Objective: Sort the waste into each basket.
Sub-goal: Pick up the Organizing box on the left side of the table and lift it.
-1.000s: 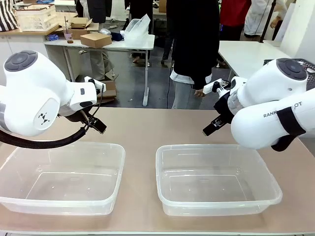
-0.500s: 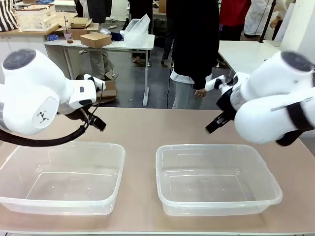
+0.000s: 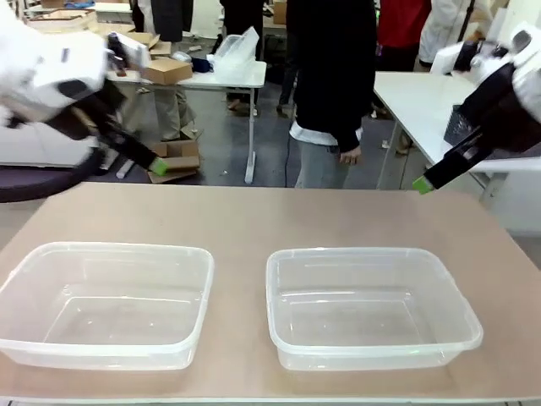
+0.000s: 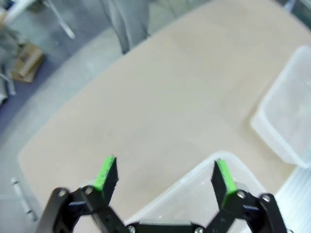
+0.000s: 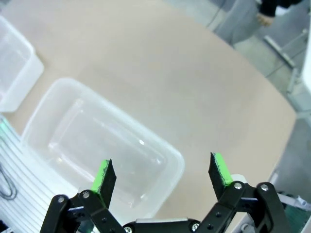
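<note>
Left gripper (image 3: 159, 168), black with two green-padded fingers, hangs in the air above the far left edge of the tan wooden table (image 3: 254, 216), blurred in the front view. Its wrist view shows the jaws spread wide with nothing between them. Right gripper (image 3: 423, 184), of the same make, hangs above the far right edge, and its wrist view shows its jaws likewise wide apart and holding nothing. Two see-through rectangular plastic tubs with rounded corners and rolled rims sit side by side on the near half of the table, apart from each other. The left tub (image 3: 110, 248) lies below and nearer than the left gripper, the right tub (image 3: 363, 252) below and nearer than the right gripper. Neither gripper touches a tub. A person in a dark top (image 3: 334, 68) stands at the far side, one hand (image 3: 349, 156) hanging near the table's edge.
</note>
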You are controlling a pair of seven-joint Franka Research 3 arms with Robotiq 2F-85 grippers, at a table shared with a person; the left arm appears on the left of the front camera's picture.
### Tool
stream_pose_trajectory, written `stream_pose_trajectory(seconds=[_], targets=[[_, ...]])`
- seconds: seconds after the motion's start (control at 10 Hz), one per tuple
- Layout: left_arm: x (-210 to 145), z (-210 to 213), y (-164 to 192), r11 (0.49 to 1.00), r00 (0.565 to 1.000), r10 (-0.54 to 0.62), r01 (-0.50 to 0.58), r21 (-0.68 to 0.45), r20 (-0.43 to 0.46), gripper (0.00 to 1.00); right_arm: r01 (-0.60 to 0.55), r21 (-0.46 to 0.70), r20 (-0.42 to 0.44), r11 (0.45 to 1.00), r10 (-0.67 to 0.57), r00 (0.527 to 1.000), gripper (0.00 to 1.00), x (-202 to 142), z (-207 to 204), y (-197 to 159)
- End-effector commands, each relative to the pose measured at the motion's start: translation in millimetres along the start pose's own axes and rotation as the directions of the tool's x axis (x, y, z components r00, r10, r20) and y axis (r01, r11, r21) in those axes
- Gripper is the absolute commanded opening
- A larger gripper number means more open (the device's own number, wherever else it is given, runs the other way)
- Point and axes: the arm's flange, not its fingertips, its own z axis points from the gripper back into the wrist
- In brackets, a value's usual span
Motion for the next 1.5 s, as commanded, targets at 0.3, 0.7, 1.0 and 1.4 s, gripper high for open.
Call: stream_pose_trajectory(seconds=[0.3, 0.7, 1.0, 1.4], targets=[[-9, 32, 14, 0.963, 0.996, 0.083, -0.074, -0.261, 0.025, 1.00, 0.123, 0.187, 0.100, 0.975, -0.144, 0.984, 1.00, -25, 32, -12], [-107, 100, 65, 0.673, 0.785, 0.598, -0.382, -0.633, 0.162, 1.00, 0.674, 0.655, 0.081, 0.340, -0.919, 0.385, 1.00, -147, 88, -57], [-153, 88, 54, 0.615, 0.723, 0.682, -0.488, -0.619, 0.108, 1.00, 0.747, 0.647, 0.075, 0.156, -0.987, 0.141, 1.00, -213, 70, -78], [-126, 120, 110, 0.616, 0.739, 0.664, -0.454, -0.644, 0.114, 1.00, 0.597, 0.582, 0.059, 0.551, -0.762, 0.645, 1.00, -140, 124, -107]])
